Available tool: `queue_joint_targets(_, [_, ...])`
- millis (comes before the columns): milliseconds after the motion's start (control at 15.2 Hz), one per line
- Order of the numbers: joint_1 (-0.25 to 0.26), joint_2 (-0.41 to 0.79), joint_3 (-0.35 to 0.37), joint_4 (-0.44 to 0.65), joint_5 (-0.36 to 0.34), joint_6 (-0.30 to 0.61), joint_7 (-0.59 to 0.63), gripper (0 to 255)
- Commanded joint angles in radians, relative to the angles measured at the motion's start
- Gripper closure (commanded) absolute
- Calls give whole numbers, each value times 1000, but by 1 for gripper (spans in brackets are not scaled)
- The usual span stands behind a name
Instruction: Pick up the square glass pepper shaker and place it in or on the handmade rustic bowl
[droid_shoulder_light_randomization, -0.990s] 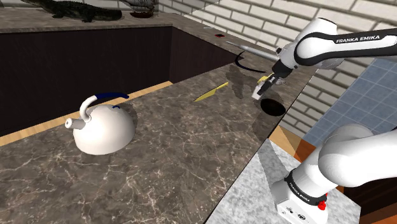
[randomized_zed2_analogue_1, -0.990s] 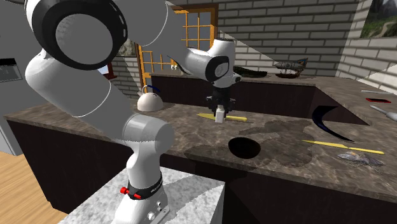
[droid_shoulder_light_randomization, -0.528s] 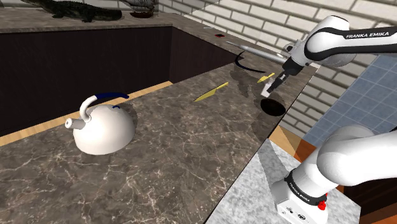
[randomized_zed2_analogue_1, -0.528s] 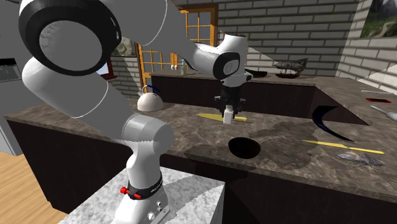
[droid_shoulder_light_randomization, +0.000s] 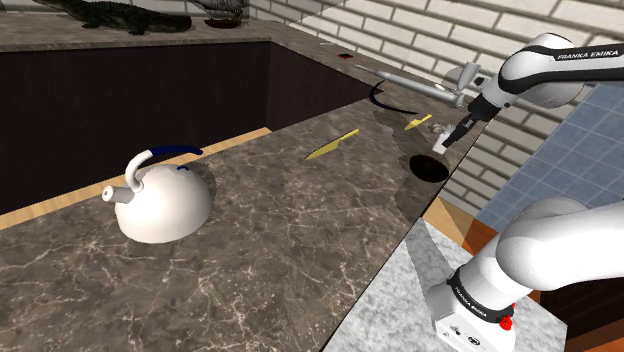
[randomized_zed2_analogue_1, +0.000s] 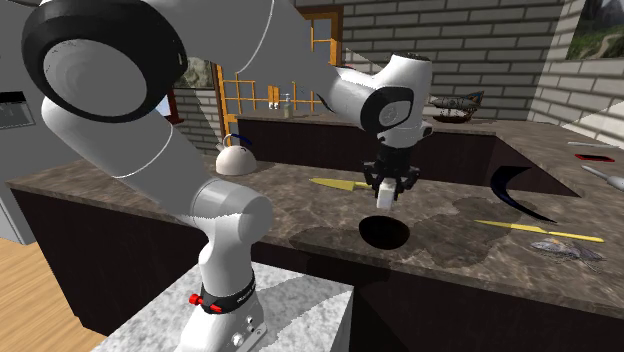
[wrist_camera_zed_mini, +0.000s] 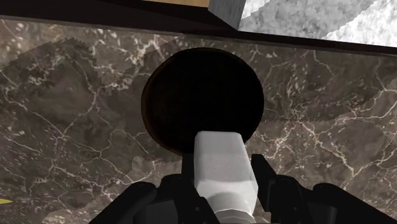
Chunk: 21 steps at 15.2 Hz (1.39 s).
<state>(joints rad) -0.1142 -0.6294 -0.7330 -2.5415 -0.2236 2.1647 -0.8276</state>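
The pepper shaker (wrist_camera_zed_mini: 224, 167) is a small white square bottle, clasped between my black fingers (wrist_camera_zed_mini: 266, 180). My gripper (randomized_zed2_analogue_1: 388, 192) hangs just above the counter and is shut on the shaker (randomized_zed2_analogue_1: 386, 195). The bowl (randomized_zed2_analogue_1: 384, 232) is a dark round dish on the marble counter, close to the counter's near edge. In the wrist view the shaker's end points at the rim of the bowl (wrist_camera_zed_mini: 202, 98), which lies directly beyond it. In the shoulder view the gripper (droid_shoulder_light_randomization: 447, 143) hovers a little above and to the right of the bowl (droid_shoulder_light_randomization: 429, 167).
A white kettle (droid_shoulder_light_randomization: 160, 198) with a blue handle stands far off on the counter. A yellow knife (randomized_zed2_analogue_1: 348, 184) lies behind the gripper and another yellow knife (randomized_zed2_analogue_1: 538, 231) to the second exterior view's right. The speckled stand (droid_shoulder_light_randomization: 420, 290) adjoins the counter edge.
The arm has swung to the shoulder view's right with the shaker still held, from beside the yellow knife to a spot over the bowl.
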Motion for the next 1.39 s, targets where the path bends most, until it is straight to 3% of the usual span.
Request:
queue_joint_targets(0, [3, 16, -22, -9, -2, 25, -17, 255])
queue_joint_targets(726, [36, 98, -105, -94, 2, 192, -60, 255])
queue_joint_targets(1254, [36, 98, -105, -94, 2, 192, -59, 255])
queue_joint_targets(1320, [36, 98, -105, -94, 2, 192, -59, 0])
